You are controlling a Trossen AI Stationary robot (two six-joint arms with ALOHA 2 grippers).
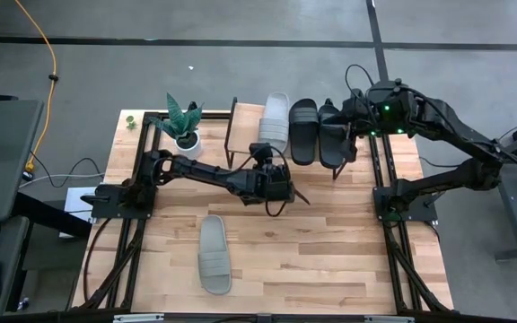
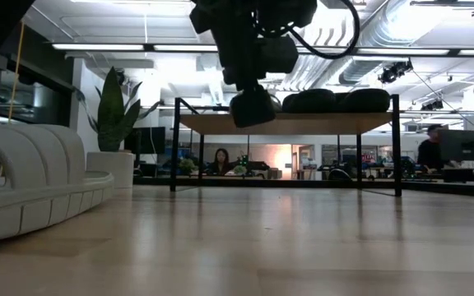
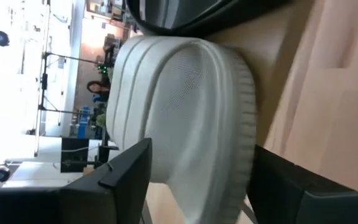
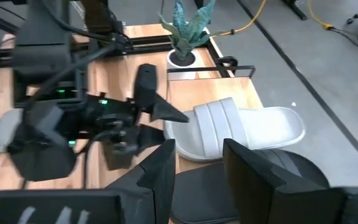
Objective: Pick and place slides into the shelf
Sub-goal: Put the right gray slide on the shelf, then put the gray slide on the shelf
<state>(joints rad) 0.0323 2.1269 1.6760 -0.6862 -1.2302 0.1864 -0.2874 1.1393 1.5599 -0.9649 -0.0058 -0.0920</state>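
Pale slide (image 3: 191,112) long axis away from spread left claw (image 3: 194,186), right claw (image 4: 197,168) spread

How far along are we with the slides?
Three slides sit on the shelf: one pale slide, two black slides. The left gripper is open around the pale one's end; the right gripper is open over a black one. One grey-green slide is left on the table.

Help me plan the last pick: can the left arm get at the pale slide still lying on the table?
Probably yes. The pale slide lies alone on the bare table, nothing on or against it, on the left arm's side. The left gripper, open beside the shelf, would only need to swing back.
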